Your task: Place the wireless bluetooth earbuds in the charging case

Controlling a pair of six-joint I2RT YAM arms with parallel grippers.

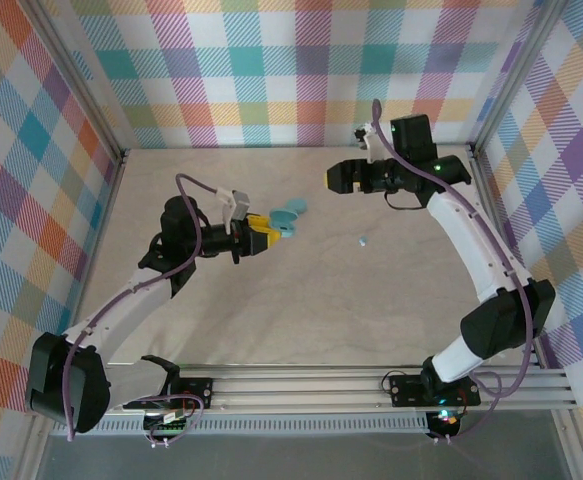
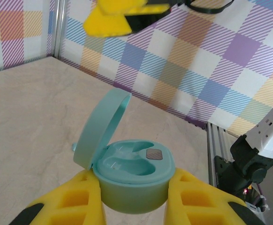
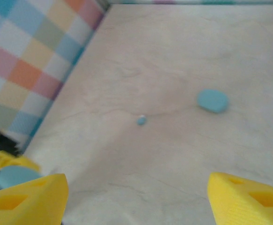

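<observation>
Yellow fingers of the left gripper (image 1: pixel 268 233) were shut tight on the open charging case (image 2: pixel 134 187), with nothing in it. The right gripper (image 3: pixel 137 180) was spread open, with one tiny blue earbud (image 3: pixel 141 120) lying on the table (image 3: pixel 183 51) ahead of it. The bud should be caught in the middle and pinched softly, so that it would not be flicked away. No writing could be read.

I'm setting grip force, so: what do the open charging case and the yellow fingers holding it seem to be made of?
The charging case: hard moulded plastic by the look, pale teal, smooth with a soft sheen on the lid rim. The fingers of the left gripper: matte yellow with open cut-out cells, likely printed plastic; stiff or rubbery, I cannot tell.
</observation>
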